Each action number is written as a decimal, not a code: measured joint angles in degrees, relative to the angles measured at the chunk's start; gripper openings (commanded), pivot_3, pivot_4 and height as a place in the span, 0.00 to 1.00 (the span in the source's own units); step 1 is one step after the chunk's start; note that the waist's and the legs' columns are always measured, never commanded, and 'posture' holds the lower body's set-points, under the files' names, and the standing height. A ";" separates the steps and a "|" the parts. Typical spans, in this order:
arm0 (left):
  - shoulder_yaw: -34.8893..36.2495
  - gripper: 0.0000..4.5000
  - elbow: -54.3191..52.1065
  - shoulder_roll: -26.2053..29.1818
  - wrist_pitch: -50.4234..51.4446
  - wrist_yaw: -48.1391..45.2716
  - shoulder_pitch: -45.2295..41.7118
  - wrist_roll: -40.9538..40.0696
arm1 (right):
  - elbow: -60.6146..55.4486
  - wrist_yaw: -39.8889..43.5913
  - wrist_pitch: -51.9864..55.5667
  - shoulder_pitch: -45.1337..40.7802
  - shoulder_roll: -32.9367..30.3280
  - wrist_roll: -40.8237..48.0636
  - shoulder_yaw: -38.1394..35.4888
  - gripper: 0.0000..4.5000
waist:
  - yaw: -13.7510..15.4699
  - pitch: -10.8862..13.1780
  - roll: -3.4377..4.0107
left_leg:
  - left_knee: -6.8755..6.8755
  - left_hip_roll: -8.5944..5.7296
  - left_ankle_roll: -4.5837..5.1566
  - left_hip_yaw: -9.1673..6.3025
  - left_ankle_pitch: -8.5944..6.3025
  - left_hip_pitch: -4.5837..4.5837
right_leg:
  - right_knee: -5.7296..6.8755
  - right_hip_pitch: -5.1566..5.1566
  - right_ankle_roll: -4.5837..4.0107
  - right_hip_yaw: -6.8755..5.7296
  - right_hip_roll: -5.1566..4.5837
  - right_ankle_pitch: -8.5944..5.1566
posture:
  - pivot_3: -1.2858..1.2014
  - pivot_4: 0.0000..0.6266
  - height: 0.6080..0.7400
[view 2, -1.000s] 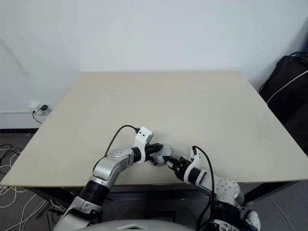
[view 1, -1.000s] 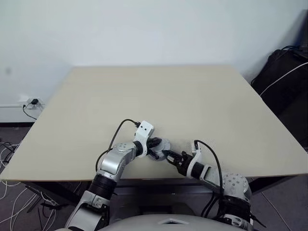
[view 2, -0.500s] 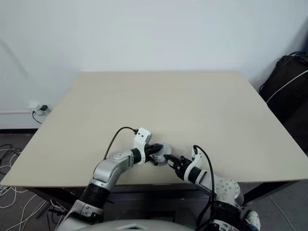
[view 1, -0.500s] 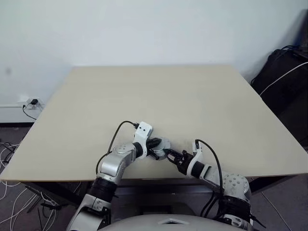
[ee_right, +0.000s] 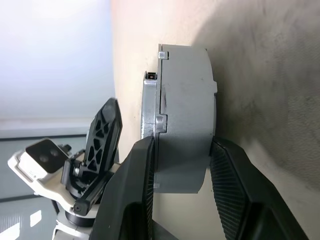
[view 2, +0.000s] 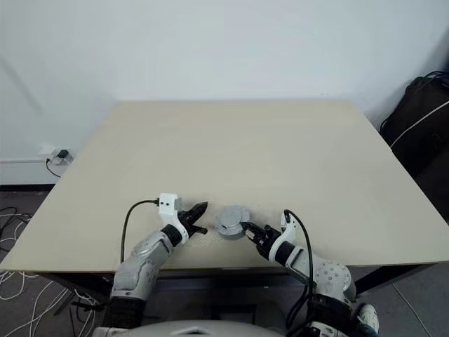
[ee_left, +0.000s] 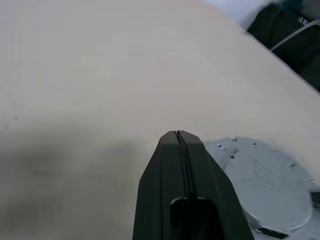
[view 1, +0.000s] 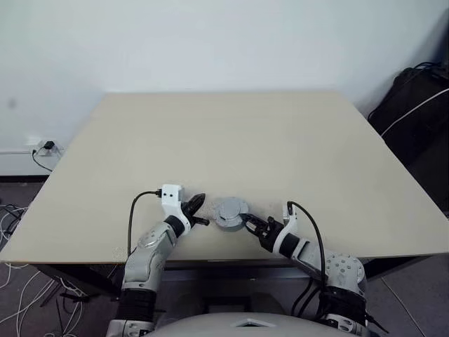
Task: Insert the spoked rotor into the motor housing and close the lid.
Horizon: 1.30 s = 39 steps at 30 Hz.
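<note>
The motor housing (view 1: 230, 213) sits near the table's front edge as a round grey body. The silvery lid (ee_left: 260, 175) lies flat on top of it, smooth face up. The spoked rotor is hidden. My right gripper (view 1: 245, 222) is shut on the housing's side, one finger over the top and one under the bottom of the motor housing (ee_right: 185, 115). A short gap left of the housing, my left gripper (view 1: 199, 204) hovers just above the table. In the left wrist view its fingers (ee_left: 178, 150) are pressed together with nothing between them.
The table (view 1: 231, 140) stretches wide and bare behind the housing; its front edge (view 1: 210, 260) is close. A black bag (view 1: 414, 105) stands on the floor at the back right. A wall socket with cables (view 1: 45, 149) is at the left.
My left gripper has come off the top of the housing and drawn away to the left, leaving the lid in plain sight. The right gripper and the housing have stayed put.
</note>
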 measured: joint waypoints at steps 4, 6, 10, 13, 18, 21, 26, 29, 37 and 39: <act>2.42 0.00 -2.19 -0.32 0.22 -0.21 3.61 -3.86 | 0.00 0.21 -0.01 0.19 -0.12 0.35 0.08 0.29 | 0.00 0.14 0.02 | -0.01 0.00 0.01 0.00 0.00 -0.02 | 0.00 -0.02 -0.01 0.00 0.00 -0.01 | 0.52 0.00 1.00; 3.58 0.00 -2.76 -0.29 0.81 -0.11 5.05 -5.61 | 0.00 0.39 -0.05 0.24 -0.33 0.42 0.29 0.29 | 0.03 0.20 0.01 | -0.01 0.00 0.01 -0.01 0.00 -0.03 | 0.00 -0.03 -0.01 -0.01 0.00 -0.01 | 0.52 0.00 1.00; 4.32 0.00 -4.51 -0.90 2.62 0.03 7.97 -9.46 | 0.00 0.40 -0.02 0.29 -0.31 0.69 0.40 0.29 | -0.03 0.25 0.00 | -0.01 0.00 0.03 0.03 -0.02 -0.04 | -0.02 -0.04 0.00 0.00 0.00 -0.01 | 0.52 0.00 1.00; 5.91 0.00 -5.29 -1.89 6.09 0.01 9.24 -14.74 | 0.00 0.01 -0.01 0.28 0.23 1.24 0.35 0.29 | 0.01 0.34 0.02 | -0.01 0.00 0.03 0.01 -0.02 -0.07 | -0.01 -0.07 -0.01 -0.01 0.00 -0.01 | 0.52 0.00 1.00; 7.99 0.00 -5.54 -2.68 11.95 0.25 10.61 -23.78 | -0.53 -1.26 0.11 -1.24 1.65 5.04 0.42 0.29 | 0.01 0.49 0.16 | 0.07 -0.03 0.03 0.01 -0.01 -0.38 | 0.01 -0.38 -0.01 -0.01 -0.01 0.00 | 0.52 0.00 1.00; 8.85 0.00 -5.65 -2.69 14.00 0.94 11.41 -28.16 | -2.91 -2.08 -0.08 -2.54 1.65 8.16 0.43 0.29 | 0.06 0.47 0.16 | 0.10 -0.06 -0.18 0.01 0.17 -0.66 | 0.04 -0.67 -0.02 0.00 -0.02 0.02 | 0.52 0.00 1.00; 10.26 0.08 -6.19 -2.72 19.25 1.47 13.04 -39.18 | -3.74 -3.80 -0.26 -3.02 1.57 11.17 0.52 0.29 | 0.04 0.47 0.16 | 0.07 -0.06 0.03 0.03 0.25 -0.71 | 0.04 -0.77 -0.04 0.02 -0.03 0.01 | 0.52 0.00 1.00; 10.37 0.28 -6.18 -2.75 21.31 1.59 13.58 -44.45 | -3.74 -4.61 -0.56 -3.03 1.44 11.46 1.07 0.29 | 0.04 0.47 0.17 | 0.08 -0.06 0.00 0.05 0.23 -0.71 | 0.05 -0.76 -0.05 0.03 -0.03 0.01 | 0.52 0.00 1.00; 8.72 0.88 -5.36 -2.84 22.01 2.36 14.66 -49.55 | -3.74 -5.11 -1.02 -3.03 -0.54 11.74 2.23 0.29 | 0.08 0.45 0.18 | 0.12 -0.07 0.00 0.09 0.24 -0.71 | 0.07 -0.75 -0.06 0.06 -0.03 0.01 | 0.52 0.00 1.00; 8.09 0.99 -5.35 -2.85 21.88 2.48 14.77 -50.01 | -3.74 -5.17 -1.02 -3.03 -1.13 12.03 2.18 0.29 | 0.09 0.45 0.19 | 0.12 -0.07 0.00 0.09 0.25 -0.71 | 0.07 -0.76 -0.06 0.07 -0.03 0.02 | 0.52 0.00 1.00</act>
